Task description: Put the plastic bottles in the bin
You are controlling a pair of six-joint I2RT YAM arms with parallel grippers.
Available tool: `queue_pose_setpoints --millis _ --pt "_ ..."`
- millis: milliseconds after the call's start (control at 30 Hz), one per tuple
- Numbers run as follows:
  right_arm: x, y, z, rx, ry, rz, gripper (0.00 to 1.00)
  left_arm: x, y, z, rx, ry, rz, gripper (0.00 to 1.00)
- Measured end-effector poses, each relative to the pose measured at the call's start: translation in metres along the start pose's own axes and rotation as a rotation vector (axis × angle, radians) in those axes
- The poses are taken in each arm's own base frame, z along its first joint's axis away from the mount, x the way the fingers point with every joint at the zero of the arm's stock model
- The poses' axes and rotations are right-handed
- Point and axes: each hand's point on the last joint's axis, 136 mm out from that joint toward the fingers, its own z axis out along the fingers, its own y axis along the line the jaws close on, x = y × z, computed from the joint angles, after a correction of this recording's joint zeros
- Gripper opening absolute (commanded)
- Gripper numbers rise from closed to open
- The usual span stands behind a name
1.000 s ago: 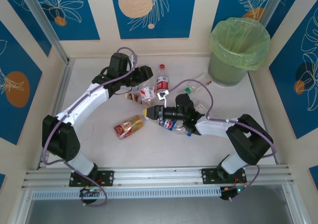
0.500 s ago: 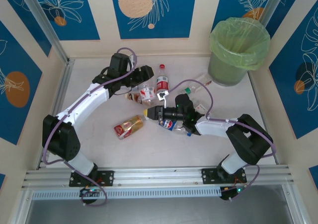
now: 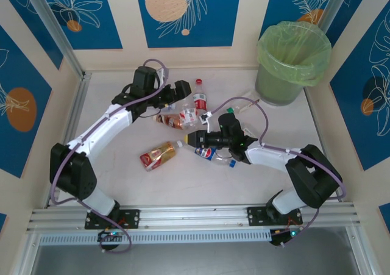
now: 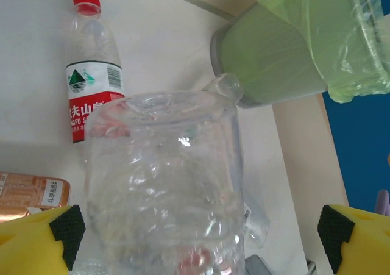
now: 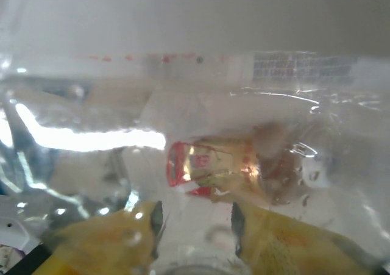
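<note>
The tabletop (image 3: 122, 183) is carrying the bin (image 3: 277, 87) well beyond the right gripper (image 3: 186, 139), to its right. Plastic bottles (image 3: 199, 99) are lying scattered around that gripper, with an amber bottle (image 3: 158, 155) just to its left.

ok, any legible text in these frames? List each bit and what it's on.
"夫山": white on the red label of the red-capped bottle, left wrist view; both ends cut off.
"NGFU S": apparently, just beneath on the same label; also cut off.
Barcode on that label: digits too small to read.
Small print on the brown-label bottle: unreadable.
Logo on the blue-label bottle: no legible words.
Printed lines on the clear bottle, right wrist view: blurred.
</note>
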Motion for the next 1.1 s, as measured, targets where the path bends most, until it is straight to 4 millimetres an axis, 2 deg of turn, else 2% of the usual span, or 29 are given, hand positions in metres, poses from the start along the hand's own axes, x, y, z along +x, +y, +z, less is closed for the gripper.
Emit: queue_pose_setpoints --millis 133,233,367,467,600,800,1100 --pt "0.001 -0.023 -0.007 0.107 0.017 0.025 0.0 -0.002 0.021 -0.02 -0.092 -0.09 -0.022 1.0" --pt "-0.01 -0.045 -0.018 0.194 0.004 0.054 0.0 -0.008 0.042 -0.041 -0.201 -0.187 -0.055 1.0" --pt "-0.035 -0.066 -0.04 0.293 -0.034 0.067 0.0 -0.011 0.071 -0.067 -0.32 -0.28 -0.084 1.0" --pt "-0.067 -0.071 -0.059 0.353 -0.073 0.042 0.0 -0.003 0.091 -0.077 -0.401 -0.301 -0.092 1.0" --pt "-0.125 -0.066 -0.097 0.402 -0.194 -0.032 0.0 0.012 0.115 -0.08 -0.49 -0.28 -0.089 1.0" --pt "-0.189 -0.055 -0.169 0.475 -0.371 -0.125 0.0 0.027 0.132 -0.083 -0.544 -0.242 -0.043 1.0" --pt "-0.252 -0.054 -0.265 0.604 -0.567 -0.185 0.0 0.034 0.137 -0.083 -0.553 -0.224 -0.014 1.0"
